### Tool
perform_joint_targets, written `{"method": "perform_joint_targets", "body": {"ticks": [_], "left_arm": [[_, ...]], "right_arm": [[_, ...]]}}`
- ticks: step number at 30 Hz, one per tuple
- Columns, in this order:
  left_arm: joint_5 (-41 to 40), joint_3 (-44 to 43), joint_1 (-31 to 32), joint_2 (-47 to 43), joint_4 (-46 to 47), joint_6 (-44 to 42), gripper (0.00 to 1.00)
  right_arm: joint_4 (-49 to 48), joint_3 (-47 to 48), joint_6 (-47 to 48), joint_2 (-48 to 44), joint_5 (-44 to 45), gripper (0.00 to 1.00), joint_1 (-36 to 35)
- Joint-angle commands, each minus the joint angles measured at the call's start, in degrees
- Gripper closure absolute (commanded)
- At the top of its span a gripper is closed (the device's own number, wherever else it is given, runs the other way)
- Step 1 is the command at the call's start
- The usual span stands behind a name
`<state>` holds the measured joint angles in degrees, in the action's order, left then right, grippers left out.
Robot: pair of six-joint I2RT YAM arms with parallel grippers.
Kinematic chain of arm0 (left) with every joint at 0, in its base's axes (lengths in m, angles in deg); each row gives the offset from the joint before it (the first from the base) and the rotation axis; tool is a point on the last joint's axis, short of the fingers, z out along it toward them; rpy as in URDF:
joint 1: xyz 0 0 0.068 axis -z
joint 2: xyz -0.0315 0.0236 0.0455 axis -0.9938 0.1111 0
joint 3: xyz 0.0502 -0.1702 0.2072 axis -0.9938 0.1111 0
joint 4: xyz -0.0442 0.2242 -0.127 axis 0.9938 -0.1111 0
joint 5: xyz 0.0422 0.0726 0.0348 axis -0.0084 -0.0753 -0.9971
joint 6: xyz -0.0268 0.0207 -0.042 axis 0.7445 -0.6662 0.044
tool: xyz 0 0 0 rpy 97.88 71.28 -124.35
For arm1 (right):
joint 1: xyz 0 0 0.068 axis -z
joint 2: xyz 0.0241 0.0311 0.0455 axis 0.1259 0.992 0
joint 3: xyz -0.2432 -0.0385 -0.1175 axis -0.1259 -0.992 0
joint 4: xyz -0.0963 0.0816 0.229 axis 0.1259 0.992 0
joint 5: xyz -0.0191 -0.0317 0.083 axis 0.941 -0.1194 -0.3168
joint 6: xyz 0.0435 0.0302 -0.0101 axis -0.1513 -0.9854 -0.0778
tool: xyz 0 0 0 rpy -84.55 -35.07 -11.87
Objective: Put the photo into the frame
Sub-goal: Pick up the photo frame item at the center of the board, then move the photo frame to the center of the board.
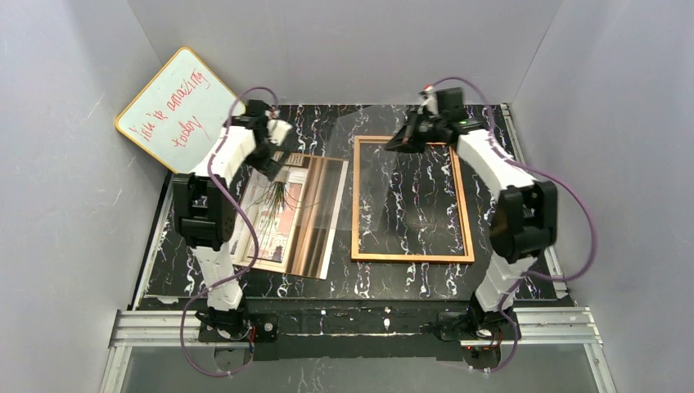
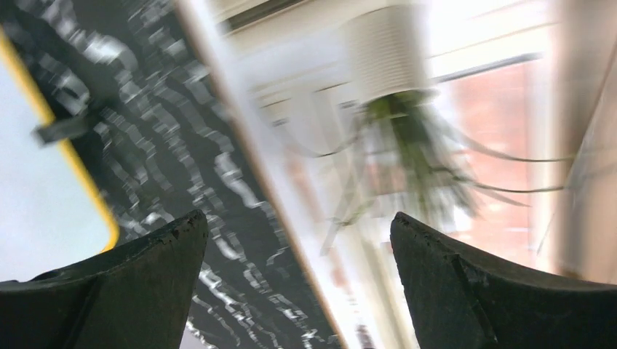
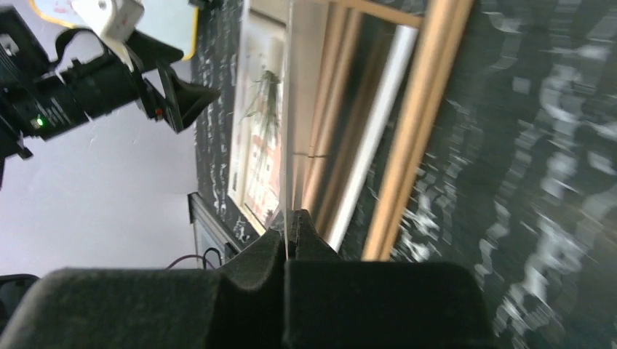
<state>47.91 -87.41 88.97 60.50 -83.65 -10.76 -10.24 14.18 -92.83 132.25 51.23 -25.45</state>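
Top external: photo (image 1: 307,221) just beside frame (image 1: 409,258).

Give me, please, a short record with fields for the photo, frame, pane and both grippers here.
frame: thin orange-brown wooden rectangle, flat on the black marbled table, which shows through it
photo: large paper print of a curtained room with a plant, flat, left of the frame
pane: clear sheet, pinched at its edge
left gripper: open, over the photo's edge
right gripper: shut on the pane

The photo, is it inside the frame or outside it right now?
Outside. The photo lies flat on the table, left of the frame, and the frame's opening shows only the marbled tabletop.
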Motion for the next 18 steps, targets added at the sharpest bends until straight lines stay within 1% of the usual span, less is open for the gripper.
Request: {"method": "perform_joint_targets", "body": {"ticks": [1, 3, 5, 8, 11, 15, 18], "left_arm": [[4.4, -3.0, 10.0, 0.6, -5.1, 4.2, 0.06], [5.9, -5.5, 13.4, 2.6, -4.4, 6.9, 0.07], [8.3, -7.6, 16.4, 4.6, -3.0, 9.5, 0.09], [11.3, -12.4, 20.2, 9.0, -2.6, 13.6, 0.13], [14.0, -17.5, 22.9, 13.1, -2.6, 17.4, 0.17], [15.7, -21.6, 25.0, 17.3, -2.4, 21.2, 0.23], [18.5, -21.9, 26.2, 19.0, -2.1, 24.0, 0.28]], "right_arm": [[15.7, -1.1, 9.6, -12.5, 1.3, 0.99, 8.0], [17.7, -3.0, 9.8, -17.0, 2.8, 0.99, 11.9], [20.6, -3.5, 10.9, -20.7, 6.2, 0.99, 13.9], [27.0, -1.4, 13.3, -24.5, 12.7, 0.99, 14.5], [32.9, 1.1, 15.0, -27.2, 16.4, 0.99, 14.8], [35.3, 1.9, 14.8, -30.8, 19.0, 0.99, 14.8], [36.4, 1.8, 14.7, -31.4, 20.8, 0.99, 14.8]]}}
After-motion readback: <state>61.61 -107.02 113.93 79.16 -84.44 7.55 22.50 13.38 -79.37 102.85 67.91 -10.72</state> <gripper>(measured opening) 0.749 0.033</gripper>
